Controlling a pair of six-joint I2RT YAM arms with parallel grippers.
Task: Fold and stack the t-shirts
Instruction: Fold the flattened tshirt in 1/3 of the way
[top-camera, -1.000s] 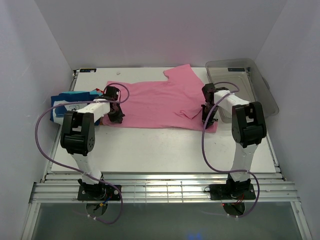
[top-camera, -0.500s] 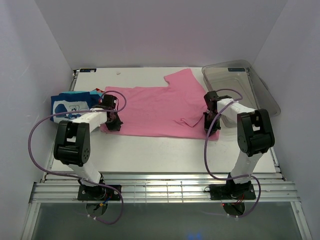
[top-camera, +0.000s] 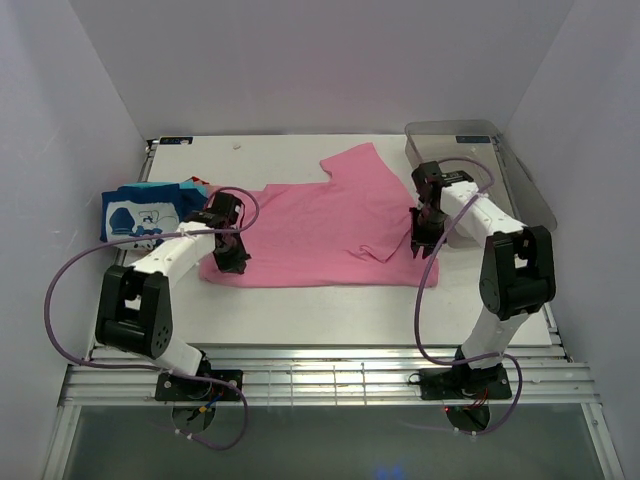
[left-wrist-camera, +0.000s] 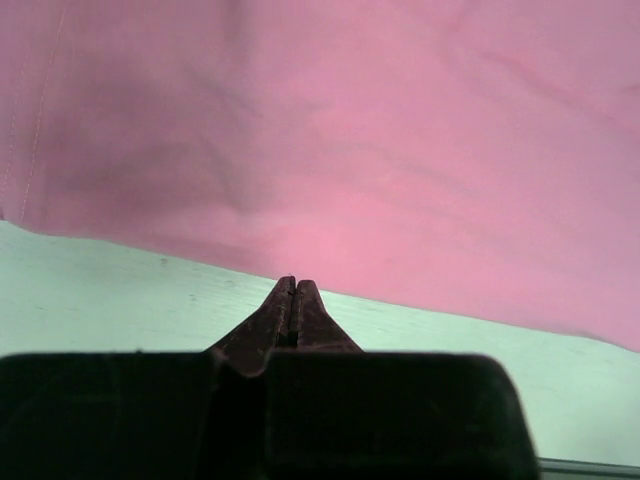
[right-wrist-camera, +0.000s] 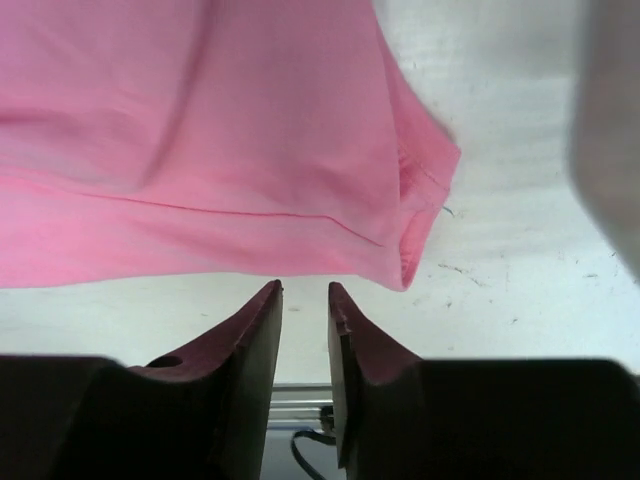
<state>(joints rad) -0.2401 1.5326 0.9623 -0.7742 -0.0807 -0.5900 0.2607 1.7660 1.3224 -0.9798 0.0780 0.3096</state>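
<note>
The pink t-shirt (top-camera: 310, 215) lies spread flat in the middle of the table, one sleeve pointing to the far side. A folded stack of t-shirts (top-camera: 145, 212), topmost blue with white print, sits at the left. My left gripper (top-camera: 235, 262) is at the pink shirt's near left corner. In the left wrist view it (left-wrist-camera: 295, 285) is shut, tips at the hem of the shirt (left-wrist-camera: 350, 130), no cloth seen between them. My right gripper (top-camera: 422, 243) is at the shirt's right edge. In the right wrist view it (right-wrist-camera: 305, 290) is slightly open and empty, just short of the shirt (right-wrist-camera: 200, 130).
A clear plastic bin (top-camera: 480, 160) stands at the back right, close to my right arm; it is a grey blur in the right wrist view (right-wrist-camera: 610, 130). White table (top-camera: 330, 310) shows between the shirt and the near edge.
The pink shirt's near left corner has slid toward the near edge with my left gripper. My right gripper has moved back a little from the shirt's near right corner.
</note>
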